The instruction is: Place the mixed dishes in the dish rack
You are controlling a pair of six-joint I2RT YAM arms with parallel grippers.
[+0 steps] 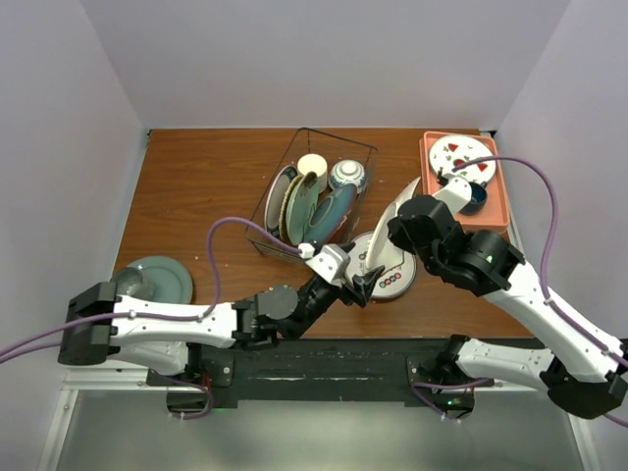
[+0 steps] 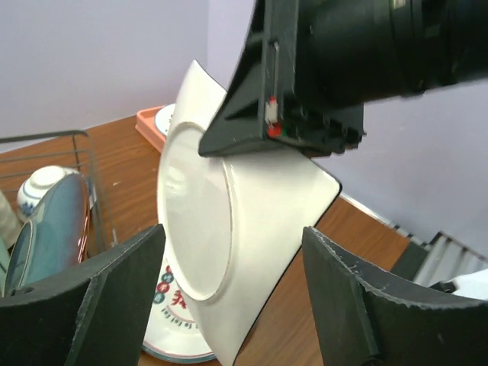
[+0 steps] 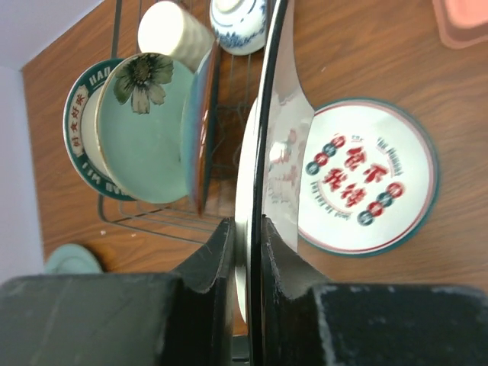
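My right gripper is shut on the edge of the white square plate and holds it upright on edge, just right of the dish rack; its grip shows in the right wrist view. My left gripper is open, with its fingers on either side of the plate's lower corner and not touching it. The rack holds the white plate with dark patterned rim, the pale green flower plate, the teal-blue plate, the cream mug and the small blue-white bowl.
A round white plate with red characters lies flat on the table under the held plate. An orange tray at the back right carries a red-marked white plate and a dark blue cup. A grey-green plate lies at the left.
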